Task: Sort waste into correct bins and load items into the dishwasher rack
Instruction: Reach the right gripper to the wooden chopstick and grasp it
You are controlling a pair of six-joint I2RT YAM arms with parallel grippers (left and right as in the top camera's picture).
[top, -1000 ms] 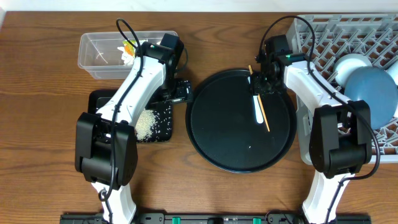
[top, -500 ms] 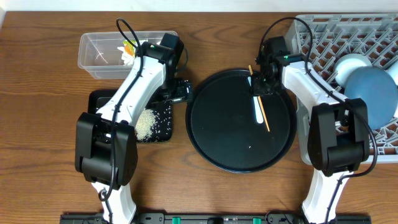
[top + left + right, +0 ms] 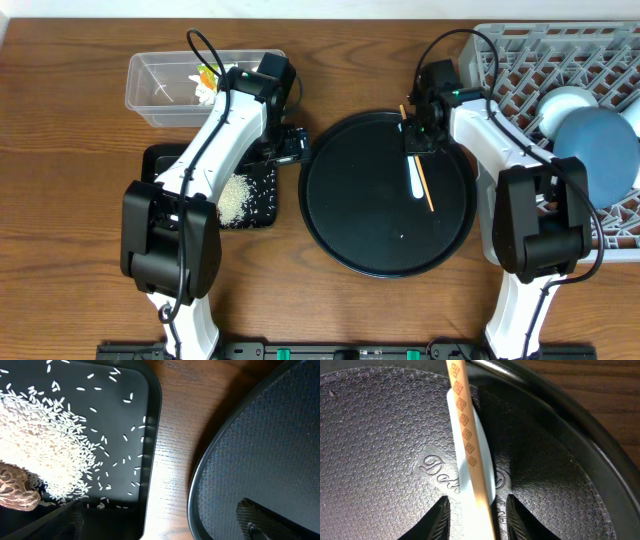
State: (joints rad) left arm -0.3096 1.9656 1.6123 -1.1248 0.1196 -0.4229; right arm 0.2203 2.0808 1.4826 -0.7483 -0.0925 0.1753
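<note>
I see white rice grains (image 3: 234, 200) heaped in the shallow black tray (image 3: 150, 158) on the left, with a brown lump (image 3: 17, 492) at the heap's edge. The wrapper (image 3: 207, 74) and tissue (image 3: 206, 93) lie in the clear tub (image 3: 150, 85), far left. The chopstick (image 3: 420, 170) lies across the white utensil (image 3: 415, 182) on the round tray (image 3: 350, 220). The blue plate (image 3: 600, 150) and white bowl (image 3: 563, 103) sit in the grey rack (image 3: 520, 60), on the right.

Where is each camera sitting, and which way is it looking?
Overhead: above the table, looking straight down; shows both arms, the left hand and right hand.
Left wrist: on the left arm, looking down at the rice in the small black tray; its fingers barely show.
Right wrist: on the right arm, looking down at the chopstick lying over the white utensil; its two fingertips show.
Shared: both wrist views see the round black tray.
</note>
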